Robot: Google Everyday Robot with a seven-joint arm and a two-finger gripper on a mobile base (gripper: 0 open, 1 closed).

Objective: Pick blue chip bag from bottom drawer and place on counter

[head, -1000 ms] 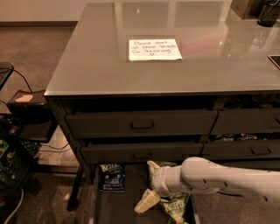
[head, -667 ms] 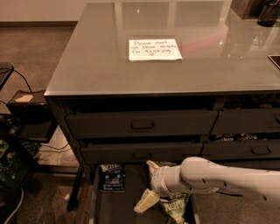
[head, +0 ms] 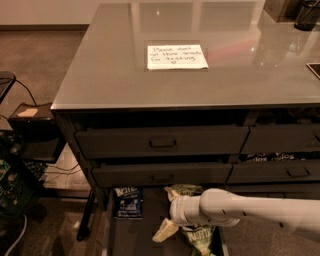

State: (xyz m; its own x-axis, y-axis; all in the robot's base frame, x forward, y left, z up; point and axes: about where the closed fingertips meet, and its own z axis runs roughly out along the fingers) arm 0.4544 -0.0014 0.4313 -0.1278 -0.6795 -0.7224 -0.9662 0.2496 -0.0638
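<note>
The blue chip bag [head: 128, 202] lies flat at the back left of the open bottom drawer [head: 142, 237], white lettering at its top. My white arm reaches in from the right, and my gripper [head: 167, 227] hangs over the drawer's middle, to the right of the blue bag and apart from it. Its pale fingers [head: 164, 230] point down and left, right beside a green chip bag [head: 200, 237]. The counter [head: 120, 70] is a glossy grey top above, with a white handwritten note [head: 176, 57] on it.
Upper drawers with recessed handles [head: 162, 142] are closed above the open one. Another green bag [head: 182, 190] lies at the drawer's back. A dark container [head: 306, 15] stands at the counter's far right. Boxes and cables [head: 30, 150] crowd the floor at left.
</note>
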